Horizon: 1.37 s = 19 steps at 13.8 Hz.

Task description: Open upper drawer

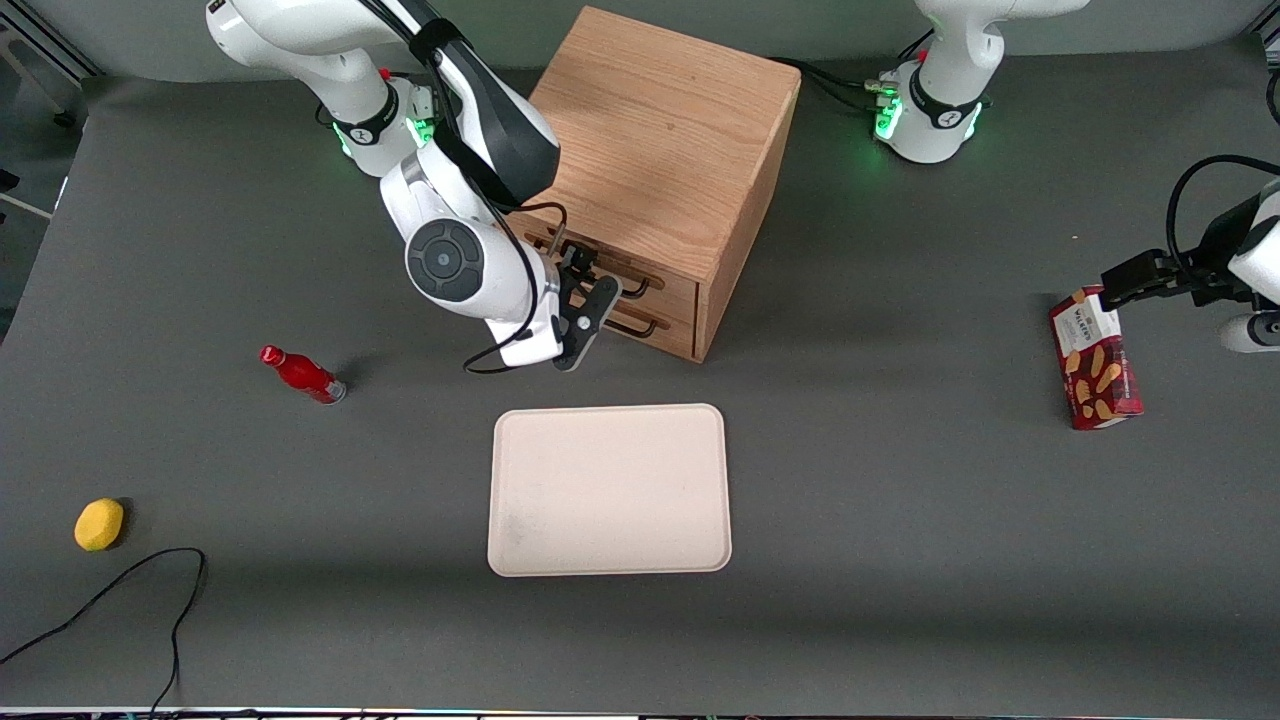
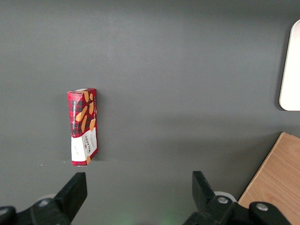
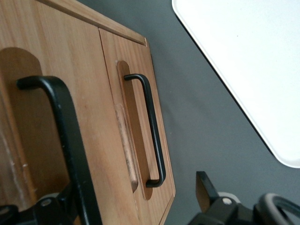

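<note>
The scene holds one wooden cabinet (image 1: 655,150) with two drawers, the upper drawer (image 1: 640,277) and the lower drawer (image 1: 650,328), plus one tray (image 1: 610,490), one red bottle (image 1: 302,374), one yellow lemon (image 1: 99,524), one biscuit box (image 1: 1095,360) and two grippers (image 1: 590,300).

The right arm (image 1: 455,255) is white with black joint covers; its gripper (image 1: 590,300) is black, cables attached.

The right gripper (image 1: 583,285) sits right in front of the cabinet (image 1: 655,170), at the upper drawer (image 1: 640,280) and its black handle. Nearer the camera than the cabinet lies the tray (image 1: 610,490); the red bottle (image 1: 303,374) lies toward the working arm's end.
</note>
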### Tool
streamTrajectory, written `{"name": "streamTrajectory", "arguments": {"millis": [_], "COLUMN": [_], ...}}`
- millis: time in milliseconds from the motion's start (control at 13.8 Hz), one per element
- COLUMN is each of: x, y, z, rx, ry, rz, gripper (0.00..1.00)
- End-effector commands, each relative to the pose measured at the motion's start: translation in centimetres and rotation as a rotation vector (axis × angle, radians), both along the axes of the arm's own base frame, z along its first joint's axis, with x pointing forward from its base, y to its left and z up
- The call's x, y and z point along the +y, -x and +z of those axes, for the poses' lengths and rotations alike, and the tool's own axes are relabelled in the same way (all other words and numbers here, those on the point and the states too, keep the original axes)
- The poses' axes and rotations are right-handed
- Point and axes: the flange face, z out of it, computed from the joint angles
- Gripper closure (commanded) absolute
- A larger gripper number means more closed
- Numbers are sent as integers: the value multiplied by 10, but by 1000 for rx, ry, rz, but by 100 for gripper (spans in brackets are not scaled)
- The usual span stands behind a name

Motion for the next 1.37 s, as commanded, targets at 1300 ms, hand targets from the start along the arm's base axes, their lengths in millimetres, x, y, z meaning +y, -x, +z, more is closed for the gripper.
{"name": "streamTrajectory", "arguments": {"millis": [1300], "x": [-42], "y": [-45], "z": [-6], "rx": [-42], "ry": [-54], "rz": [5], "gripper": [0]}}
